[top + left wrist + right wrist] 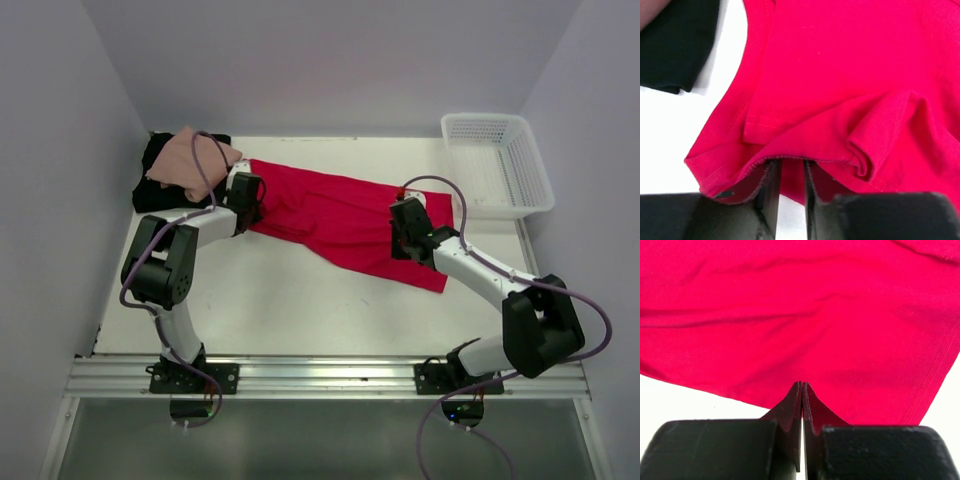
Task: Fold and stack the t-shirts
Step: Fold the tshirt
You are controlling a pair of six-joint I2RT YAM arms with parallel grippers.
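Note:
The red t-shirt (330, 215) lies spread in a slant across the table's middle. My left gripper (262, 210) is at its left end; in the left wrist view the shirt's hem (850, 65) drapes over the fingertips and the narrow jaws (790, 167) are still part open around the cloth's edge. My right gripper (400, 240) is over the shirt's right part, jaws pressed together (802, 384) with no cloth seen between them; the red cloth (790, 305) lies smooth beyond them. The salmon-pink t-shirt (190, 160) lies crumpled on the black t-shirt (160, 190) at the back left; the black one shows too (675, 45).
A white lattice basket (497, 165) stands at the back right. White walls close in the table on the left, back and right. Bare white tabletop (300, 300) lies in front of the red shirt.

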